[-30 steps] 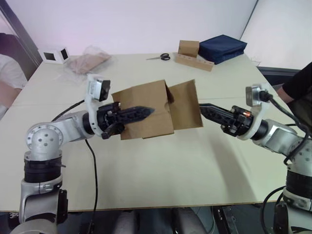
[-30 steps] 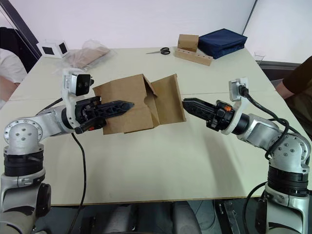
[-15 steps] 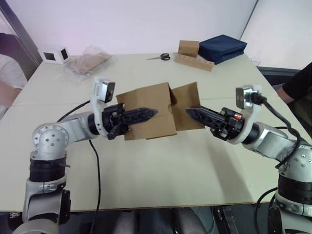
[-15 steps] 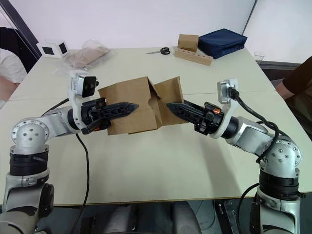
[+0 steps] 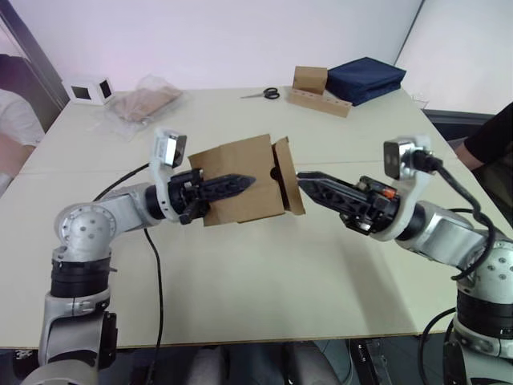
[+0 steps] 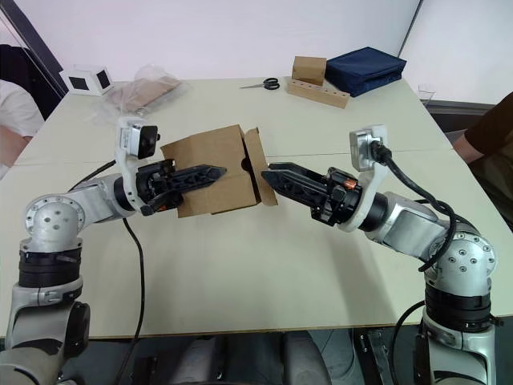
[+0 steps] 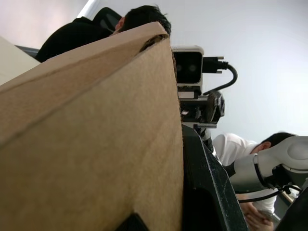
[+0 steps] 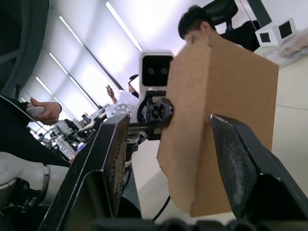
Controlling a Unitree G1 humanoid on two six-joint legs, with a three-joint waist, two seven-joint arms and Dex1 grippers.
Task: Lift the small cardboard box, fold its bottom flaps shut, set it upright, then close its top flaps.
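Left hand (image 5: 240, 183) pinches small cardboard box (image 5: 240, 180) aloft; right hand (image 5: 309, 183), spread, touches its flap (image 5: 290, 178).

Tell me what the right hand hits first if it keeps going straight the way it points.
Most likely the folded flap at the near end of the small cardboard box. The right hand points straight at it, fingers open, seemingly almost touching.

Left gripper (image 5: 240, 184) reaches inward from the left, fingers closed on the box (image 5: 240, 172). Right gripper (image 5: 309, 182) extends toward it, fingers spread.
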